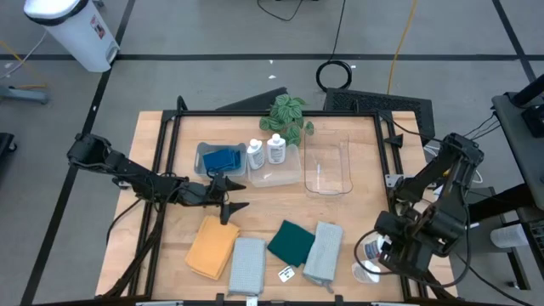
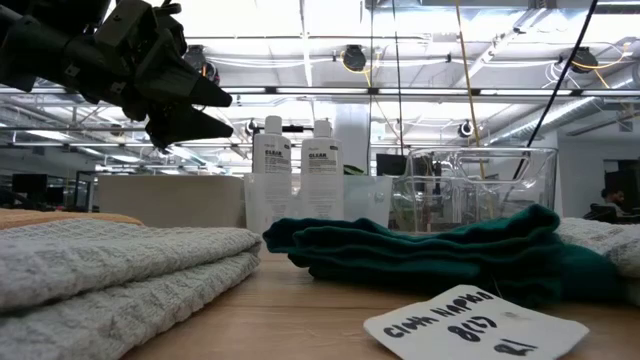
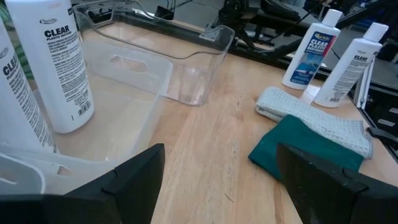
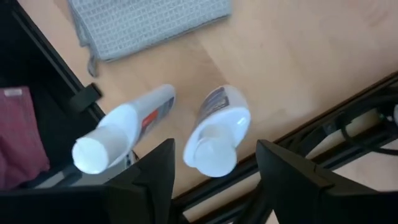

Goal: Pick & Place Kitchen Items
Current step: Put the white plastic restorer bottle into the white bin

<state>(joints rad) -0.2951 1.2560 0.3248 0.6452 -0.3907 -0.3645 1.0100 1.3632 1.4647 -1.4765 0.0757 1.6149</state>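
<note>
Two white squeeze bottles (image 4: 214, 137) (image 4: 121, 137) stand upright at the table's near right corner. My right gripper (image 4: 214, 180) points down over them, open, a finger on each side of one bottle's cap without touching it. Two more bottles (image 1: 255, 153) (image 1: 276, 149) stand in a clear bin, next to blue sponges (image 1: 223, 159) in a bin of their own. Orange (image 1: 211, 246), grey (image 1: 246, 265), dark green (image 1: 293, 242) and grey-blue (image 1: 324, 251) folded cloths lie flat along the near edge. My left gripper (image 1: 234, 194) hovers open above the table, near the sponges.
An empty clear bin (image 1: 327, 166) stands right of the bottles' bin, and a leafy plant (image 1: 287, 115) at the far edge. A white label card (image 1: 286, 274) lies by the green cloth. Black frame rails (image 1: 387, 153) run along the table's sides.
</note>
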